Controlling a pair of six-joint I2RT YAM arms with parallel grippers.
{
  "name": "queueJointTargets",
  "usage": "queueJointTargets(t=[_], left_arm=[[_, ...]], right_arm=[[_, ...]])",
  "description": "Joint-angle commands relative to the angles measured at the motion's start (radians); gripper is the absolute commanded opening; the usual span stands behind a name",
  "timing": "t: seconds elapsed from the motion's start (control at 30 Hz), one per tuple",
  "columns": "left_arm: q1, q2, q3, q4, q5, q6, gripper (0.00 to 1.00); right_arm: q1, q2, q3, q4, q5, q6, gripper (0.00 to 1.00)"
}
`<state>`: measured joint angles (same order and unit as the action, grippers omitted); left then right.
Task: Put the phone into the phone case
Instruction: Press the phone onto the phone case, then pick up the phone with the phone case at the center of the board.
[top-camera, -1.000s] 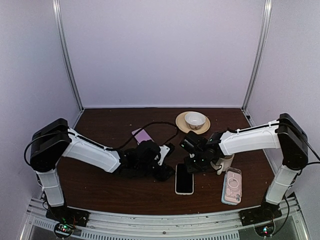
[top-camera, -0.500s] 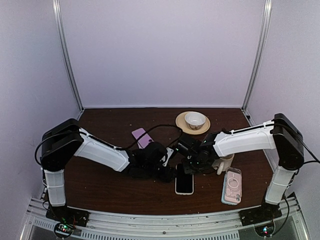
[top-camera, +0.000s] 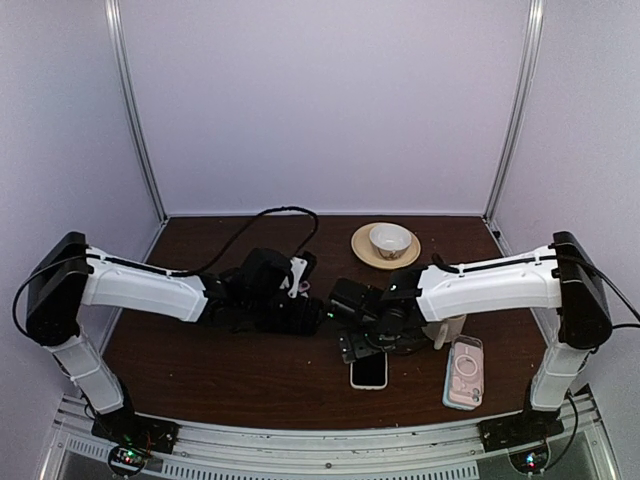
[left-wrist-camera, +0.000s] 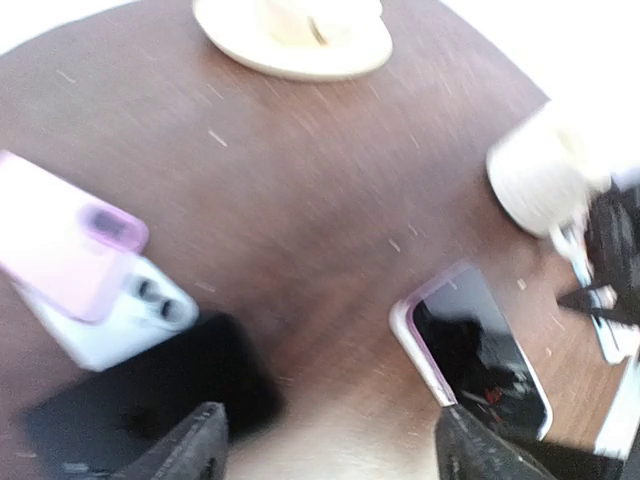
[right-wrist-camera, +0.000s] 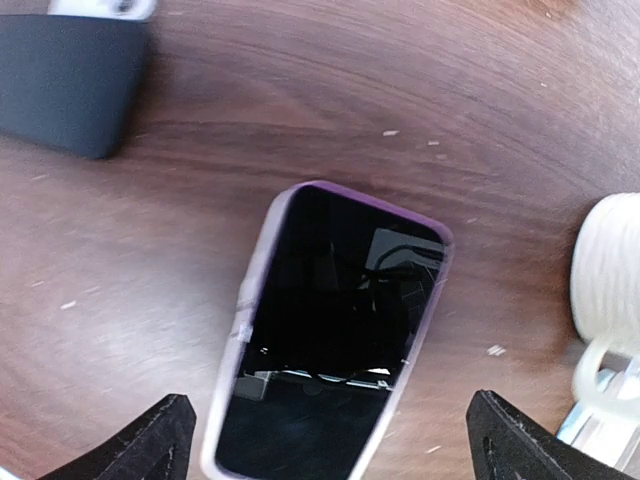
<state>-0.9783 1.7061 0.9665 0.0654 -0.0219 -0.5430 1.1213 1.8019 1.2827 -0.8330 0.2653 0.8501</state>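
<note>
From above, both arms reach in over the brown counter (top-camera: 200, 370) and meet near its middle. The left fingers (top-camera: 312, 318) hang low over the wood, just left of the right fingers (top-camera: 352, 345), which hover over the far end of the phone (top-camera: 368, 373). The phone lies flat, screen up, near the front edge. To its right lies a clear cover (top-camera: 465, 372) with a ring on its back. A white mug (top-camera: 447, 328) stands half hidden behind the right arm. At the back a bowl (top-camera: 390, 238) sits on a plate (top-camera: 404, 257).

The left wrist view is blurred. Its two fingers stand apart with only bare wood between them, gripping nothing. The phone lies to the right, seated in its phone case (left-wrist-camera: 406, 326), whose pale purple rim runs round the dark screen. On the left a pink cover (left-wrist-camera: 55, 235) lies on a white handset (left-wrist-camera: 120, 315), beside a black slab (left-wrist-camera: 140, 405).

In the right wrist view the fingers are spread wide and empty. The cased phone lies on the counter below and between them, untouched.
</note>
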Motion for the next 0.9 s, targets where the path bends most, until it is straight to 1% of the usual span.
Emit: queueJointTargets(t=[0.0,0.1,0.2,0.3,0.37,0.5,0.63,0.87], left_arm=[[0.016,-0.098,-0.048,-0.036,-0.103,0.068,0.78],[0.02,-0.12,-0.051,-0.059,-0.128,0.089,0.8],[0.021,-0.132,-0.058,-0.059,-0.126,0.09,0.8],[0.021,-0.131,-0.059,-0.059,-0.122,0.097,0.8],[0.02,-0.131,-0.058,-0.086,-0.128,0.099,0.8],[0.02,-0.128,-0.06,-0.085,-0.13,0.103,0.8],[0.02,-0.125,-0.058,-0.084,-0.125,0.103,0.8],[0.02,-0.126,-0.063,-0.087,-0.119,0.104,0.8]], right_arm=[[0.065,0.036,0.036,-0.018,0.097,0.125,0.99],[0.092,0.111,0.104,-0.069,0.14,0.169,1.0],[0.114,0.189,0.168,-0.125,0.154,0.176,1.0],[0.119,0.222,0.181,-0.164,0.156,0.184,0.99],[0.12,0.217,0.161,-0.169,0.156,0.197,0.99],[0.117,0.202,0.107,-0.151,0.104,0.189,0.99],[0.116,0.188,0.062,-0.151,0.084,0.204,0.99],[0.069,0.103,-0.109,0.05,-0.054,0.201,0.99]])
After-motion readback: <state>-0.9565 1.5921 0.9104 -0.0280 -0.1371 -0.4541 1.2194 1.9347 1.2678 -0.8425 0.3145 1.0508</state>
